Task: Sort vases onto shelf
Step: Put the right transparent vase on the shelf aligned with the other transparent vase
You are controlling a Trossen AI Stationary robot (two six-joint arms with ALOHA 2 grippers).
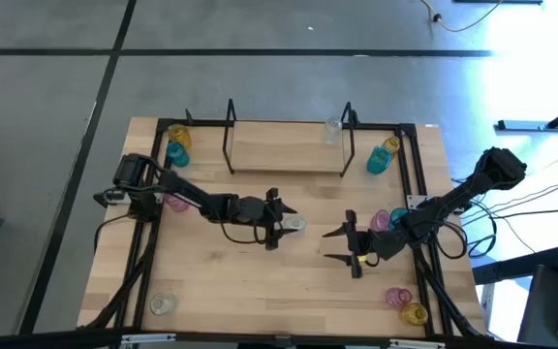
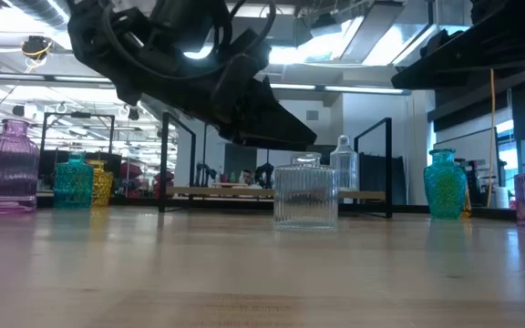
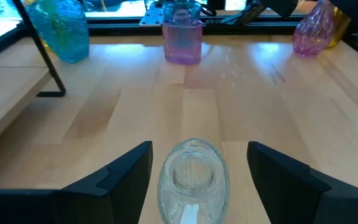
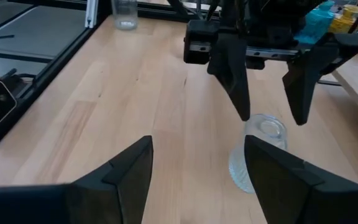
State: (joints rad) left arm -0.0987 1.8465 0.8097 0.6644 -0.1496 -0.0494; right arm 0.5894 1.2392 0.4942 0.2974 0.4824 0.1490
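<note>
Only one clear vase seems to stand on the shelf, though the overhead view is too small to be sure; the pink, teal and yellow ones still sit around the light-wood counter. The left claw is spread around a clear vase mid-counter, not pinching it. The right claw hovers nearby, also spread, with a grey floor and bright workshop beyond.

Own right gripper spread wide over the wooden tabletop. Beyond, left gripper pointing down, fingers apart, tips just above a clear vase. Second clear vase well beyond, near the table's edge.
</note>
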